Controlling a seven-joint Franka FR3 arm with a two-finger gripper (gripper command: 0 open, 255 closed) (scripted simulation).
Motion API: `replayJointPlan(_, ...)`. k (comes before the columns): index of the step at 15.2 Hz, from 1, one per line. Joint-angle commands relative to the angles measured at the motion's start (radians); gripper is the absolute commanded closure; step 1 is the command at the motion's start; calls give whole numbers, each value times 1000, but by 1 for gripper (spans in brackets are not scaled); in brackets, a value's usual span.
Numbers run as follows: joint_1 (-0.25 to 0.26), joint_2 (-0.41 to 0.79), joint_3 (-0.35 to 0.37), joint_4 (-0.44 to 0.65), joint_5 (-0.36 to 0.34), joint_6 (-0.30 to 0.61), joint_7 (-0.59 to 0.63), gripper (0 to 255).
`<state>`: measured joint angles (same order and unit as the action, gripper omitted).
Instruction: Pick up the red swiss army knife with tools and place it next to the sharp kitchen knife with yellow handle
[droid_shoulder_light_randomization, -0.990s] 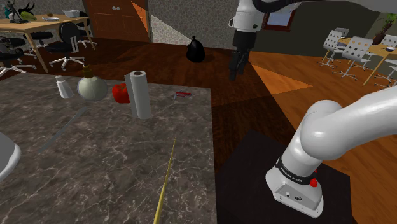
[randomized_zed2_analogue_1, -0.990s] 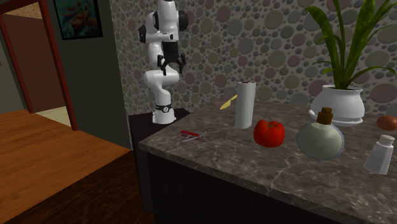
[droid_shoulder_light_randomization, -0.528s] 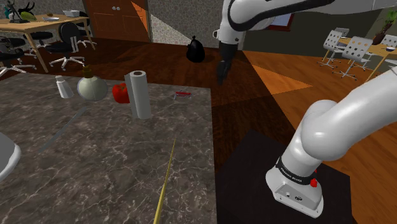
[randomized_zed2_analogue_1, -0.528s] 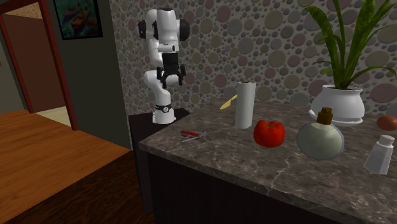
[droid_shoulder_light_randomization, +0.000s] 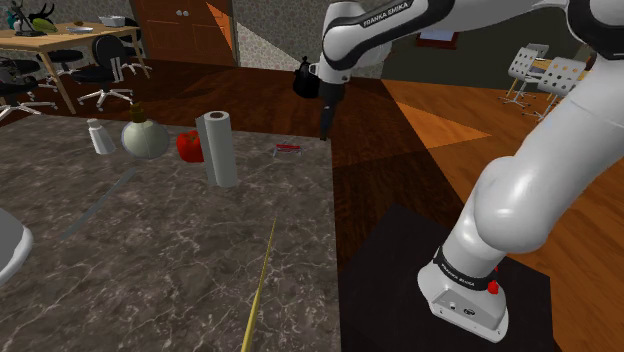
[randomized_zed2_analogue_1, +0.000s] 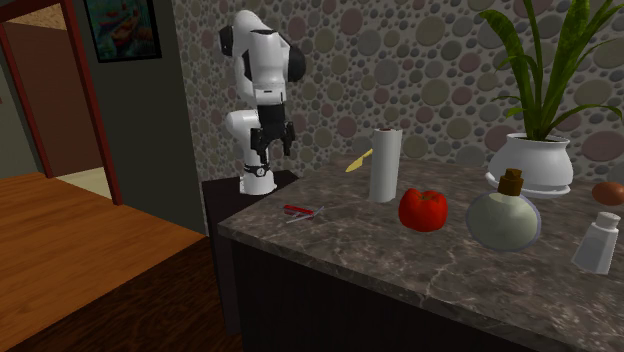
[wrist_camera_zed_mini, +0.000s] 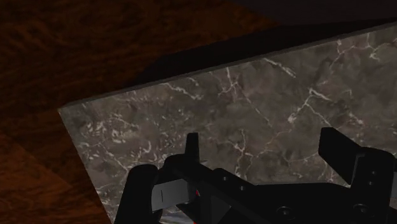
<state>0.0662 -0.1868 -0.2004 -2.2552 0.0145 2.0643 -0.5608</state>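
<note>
The yellow-handled knife (droid_shoulder_light_randomization: 262, 270) is cut off by the shoulder view's bottom edge, and in the second exterior view one end of it is hidden behind the paper towel roll (randomized_zed2_analogue_1: 384, 165). The tools of the red swiss army knife (droid_shoulder_light_randomization: 288, 148) are too small to be told apart. A white rounded thing (droid_shoulder_light_randomization: 8, 250) is cut by the shoulder view's left edge, and a brown thing (randomized_zed2_analogue_1: 608, 192) by the second exterior view's right edge. The plant's leaves (randomized_zed2_analogue_1: 545, 60) are cropped at the top. In the wrist view, part of the worktop (wrist_camera_zed_mini: 254, 108) is covered by the gripper (wrist_camera_zed_mini: 261, 137).

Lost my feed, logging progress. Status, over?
Jaws open, empty, above counter corner. Red swiss army knife flat on counter nearby, untouched. Paper towel roll upright near yellow-handled knife, not touching.
</note>
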Motion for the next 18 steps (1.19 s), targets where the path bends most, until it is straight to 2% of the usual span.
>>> replayJointPlan(1,6,87,-11,48,18,42,-62,0)
replayJointPlan(9,2,399,-1,284,100,127,-270,0)
replayJointPlan(18,-1,461,8,256,121,216,-287,0)
